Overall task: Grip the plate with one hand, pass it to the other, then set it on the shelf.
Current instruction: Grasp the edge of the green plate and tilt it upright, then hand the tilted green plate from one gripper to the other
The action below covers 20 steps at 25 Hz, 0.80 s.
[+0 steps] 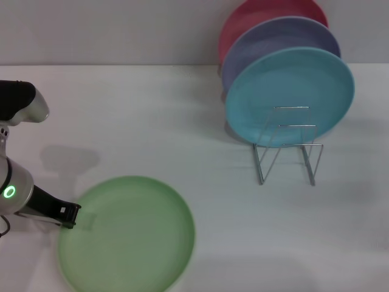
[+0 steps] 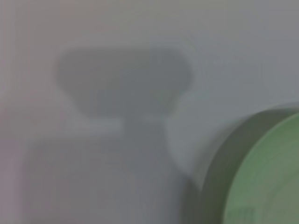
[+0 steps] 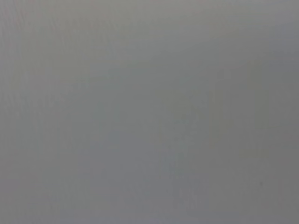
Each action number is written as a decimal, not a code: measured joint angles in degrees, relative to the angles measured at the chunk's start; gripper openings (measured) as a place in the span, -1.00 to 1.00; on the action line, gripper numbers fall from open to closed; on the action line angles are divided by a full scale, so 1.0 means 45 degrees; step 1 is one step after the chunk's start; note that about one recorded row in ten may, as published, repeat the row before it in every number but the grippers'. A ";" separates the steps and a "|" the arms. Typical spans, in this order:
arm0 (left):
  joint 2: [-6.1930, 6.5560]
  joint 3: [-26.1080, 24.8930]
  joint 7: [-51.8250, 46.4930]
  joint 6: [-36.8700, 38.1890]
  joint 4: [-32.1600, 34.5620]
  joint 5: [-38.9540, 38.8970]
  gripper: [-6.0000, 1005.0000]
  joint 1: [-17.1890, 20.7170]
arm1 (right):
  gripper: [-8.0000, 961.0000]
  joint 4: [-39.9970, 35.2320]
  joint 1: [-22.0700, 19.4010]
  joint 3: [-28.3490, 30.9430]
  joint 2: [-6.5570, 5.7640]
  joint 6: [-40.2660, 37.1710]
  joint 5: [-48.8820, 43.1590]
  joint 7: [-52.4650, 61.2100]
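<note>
White tabletop (image 1: 182, 121), pale grey wall (image 1: 109, 30) behind, soft shadows

Left arm — silver and black

The left arm (image 1: 18, 182) has glossy silver-grey housings with black sections, a glowing green ring light (image 1: 9, 193), and a black fingertip (image 1: 67, 213) bearing a small white mark.

The head camera looks forward and down from above onto the white table (image 1: 152, 121), taking in the green plate (image 1: 127, 234) near the front left, the wire shelf (image 1: 285, 149) with its standing plates farther back on the right, and the left hand (image 1: 68, 214) at the plate's edge. The left wrist camera sits very close over the table and shares only the plate's rim (image 2: 266, 172) with the head view. The right wrist camera faces a plain grey surface, with nothing in common.
</note>
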 joint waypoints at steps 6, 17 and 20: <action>-0.0015 -0.0020 0.0085 0.0395 -0.0687 -0.0039 -0.89 0.0168 | 0.39 0.0000 0.0000 0.0000 0.0000 0.0000 0.0000 0.0007; 0.0015 -0.0171 0.0372 0.2426 -0.0885 -0.0841 -0.92 0.0172 | 0.39 0.0005 0.0015 0.0000 -0.0001 -0.0001 0.0000 0.0017; 0.0019 -0.0204 0.0411 0.3159 -0.0933 -0.0889 -0.92 0.0230 | 0.39 0.0015 0.0019 0.0000 0.0000 0.0017 0.0000 0.0018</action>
